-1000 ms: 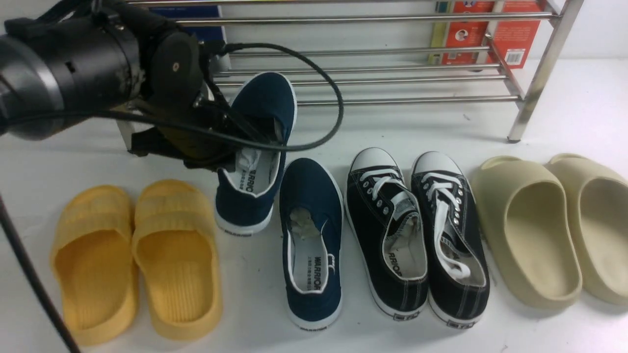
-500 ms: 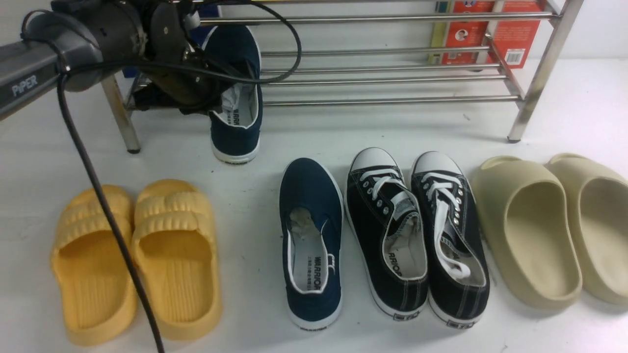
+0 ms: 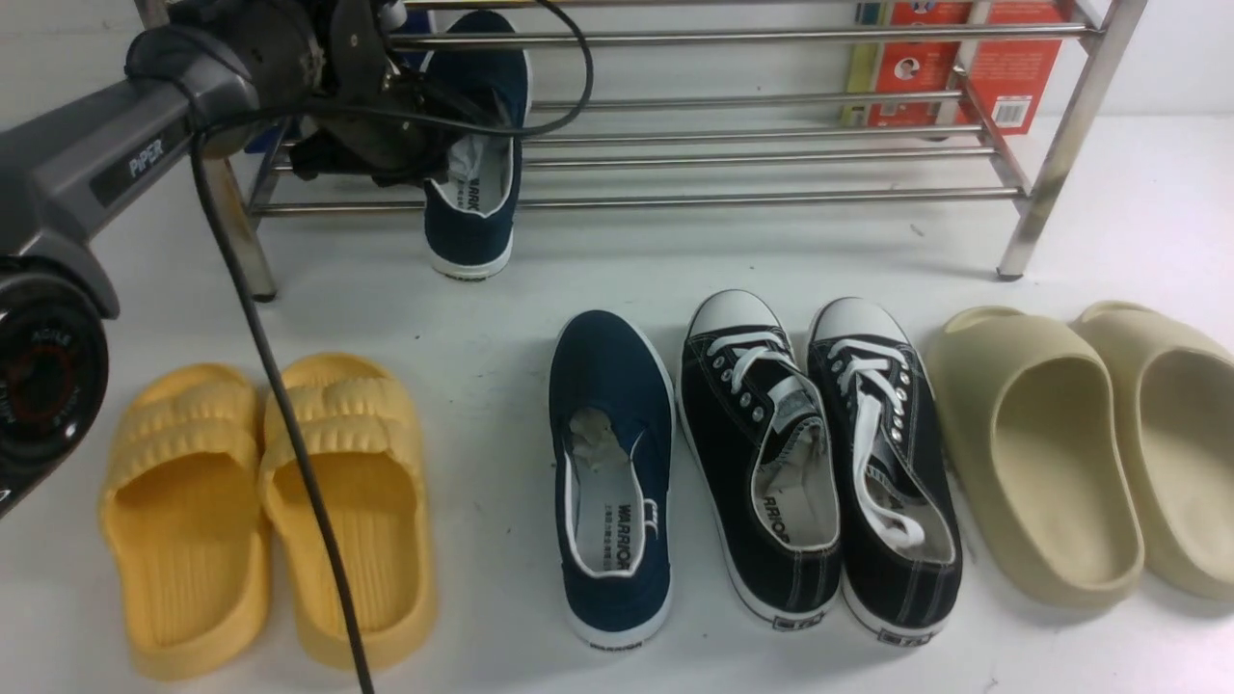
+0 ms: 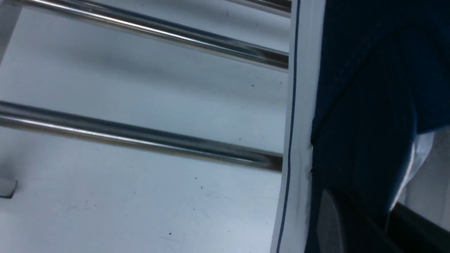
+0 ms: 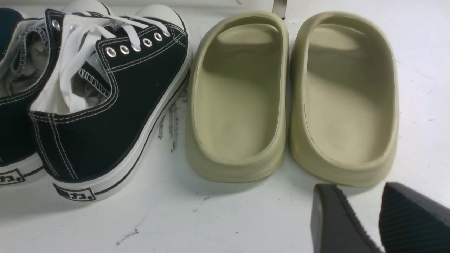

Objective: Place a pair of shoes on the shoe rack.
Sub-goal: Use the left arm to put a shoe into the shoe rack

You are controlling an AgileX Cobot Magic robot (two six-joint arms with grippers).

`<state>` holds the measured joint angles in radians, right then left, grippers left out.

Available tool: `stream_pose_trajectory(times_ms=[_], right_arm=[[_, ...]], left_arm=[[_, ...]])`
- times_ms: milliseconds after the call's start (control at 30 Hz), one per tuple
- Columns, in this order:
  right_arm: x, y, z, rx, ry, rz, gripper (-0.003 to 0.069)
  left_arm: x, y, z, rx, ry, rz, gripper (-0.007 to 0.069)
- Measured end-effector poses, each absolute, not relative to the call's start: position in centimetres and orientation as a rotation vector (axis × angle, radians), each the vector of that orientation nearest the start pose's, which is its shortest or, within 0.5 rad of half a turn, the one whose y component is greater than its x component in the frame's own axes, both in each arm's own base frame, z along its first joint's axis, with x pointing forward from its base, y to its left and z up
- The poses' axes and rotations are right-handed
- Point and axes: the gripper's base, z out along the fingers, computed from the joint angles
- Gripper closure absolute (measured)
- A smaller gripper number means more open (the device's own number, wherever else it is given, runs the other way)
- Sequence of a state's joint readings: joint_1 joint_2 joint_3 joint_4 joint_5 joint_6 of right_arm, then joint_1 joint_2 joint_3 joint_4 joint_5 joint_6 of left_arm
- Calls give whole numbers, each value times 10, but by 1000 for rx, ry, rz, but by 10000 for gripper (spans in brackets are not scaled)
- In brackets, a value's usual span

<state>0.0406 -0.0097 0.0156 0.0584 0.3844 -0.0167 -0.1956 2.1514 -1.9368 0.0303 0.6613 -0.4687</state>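
Note:
One navy slip-on shoe (image 3: 477,198) is tilted with its toe pushed in between the tiers of the silver shoe rack (image 3: 771,149); its heel hangs out in front of the lowest bar. My left gripper (image 3: 436,145) is shut on this shoe's side wall by the opening. In the left wrist view the shoe (image 4: 365,105) fills the right of the frame beside two rack bars (image 4: 140,135), clamped by my left gripper (image 4: 365,214). The other navy shoe (image 3: 609,463) lies flat on the table, toe toward the rack. My right gripper (image 5: 358,189) is open over the table, with nothing between its fingers.
Black lace-up sneakers (image 3: 819,453) sit right of the loose navy shoe, beige slippers (image 3: 1080,443) at far right, yellow slippers (image 3: 260,501) at front left. A red box (image 3: 964,58) stands behind the rack. The left arm's cable (image 3: 280,405) hangs over the yellow slippers.
My left arm has carried the navy shoe away from the row on the table, back toward the rack, and its toe is now in between the rack's tiers.

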Motion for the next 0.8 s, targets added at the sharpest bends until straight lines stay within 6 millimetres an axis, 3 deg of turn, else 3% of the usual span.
stream_pose_trajectory(times_ms=[433, 600, 800], right_arm=[[52, 4, 174, -18, 1874, 74, 419], [52, 4, 174, -18, 1874, 74, 419], [52, 4, 174, -18, 1874, 74, 419]], left_arm=[[495, -96, 264, -302, 2341, -288, 588], [496, -96, 266, -301, 2326, -293, 519], [494, -95, 277, -294, 2302, -293, 384]])
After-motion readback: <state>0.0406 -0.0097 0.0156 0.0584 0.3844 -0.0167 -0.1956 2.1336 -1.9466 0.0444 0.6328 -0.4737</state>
